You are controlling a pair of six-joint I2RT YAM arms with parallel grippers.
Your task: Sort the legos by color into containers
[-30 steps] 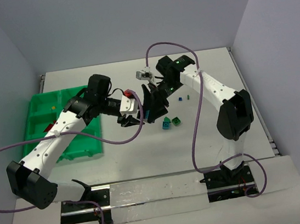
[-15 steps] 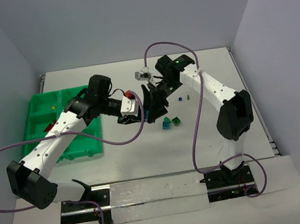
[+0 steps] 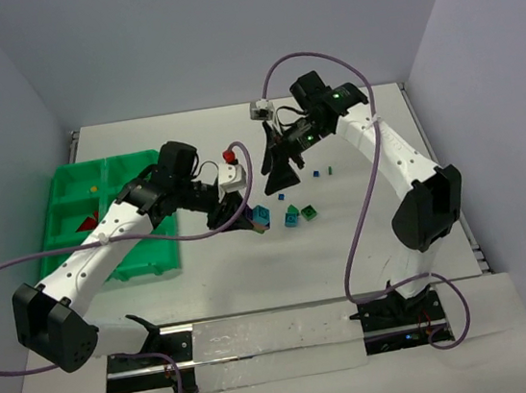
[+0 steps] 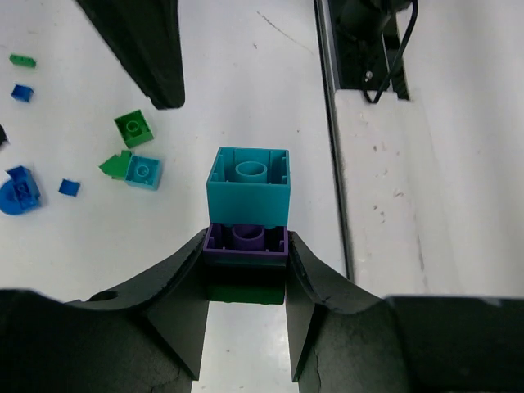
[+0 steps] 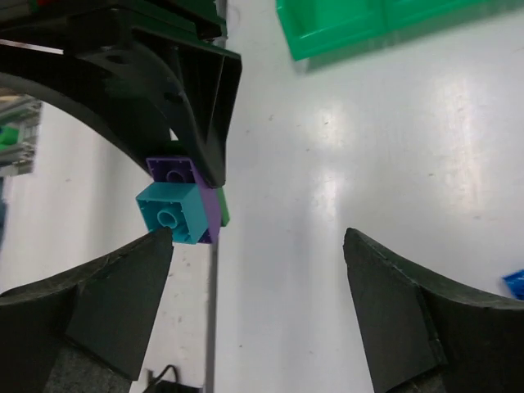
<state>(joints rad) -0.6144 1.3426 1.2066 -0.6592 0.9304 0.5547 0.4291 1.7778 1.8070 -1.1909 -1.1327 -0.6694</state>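
Note:
My left gripper (image 4: 246, 270) is shut on a stack of three legos: a teal brick (image 4: 246, 184) at the outer end, a purple brick (image 4: 246, 241) in the middle, a green one (image 4: 244, 291) deepest between the fingers. In the top view the left gripper (image 3: 244, 213) holds the stack (image 3: 261, 218) well above the table's middle. My right gripper (image 3: 280, 177) is open and empty, just behind and apart from it. In the right wrist view the stack (image 5: 169, 213) sits by the right gripper's (image 5: 258, 246) left fingertip. The green tray (image 3: 67, 183) lies at the left.
Loose legos lie right of the stack: a teal one (image 3: 292, 216), a green one (image 3: 311, 212), small blue ones (image 3: 316, 173) and a tiny green one (image 3: 330, 169). The tray holds a red piece (image 3: 85, 223). The tray's corner shows in the right wrist view (image 5: 368, 20).
The two grippers were close together around the stack. The right gripper has drawn back, open; the left gripper has moved slightly right and nearer, keeping the stack.

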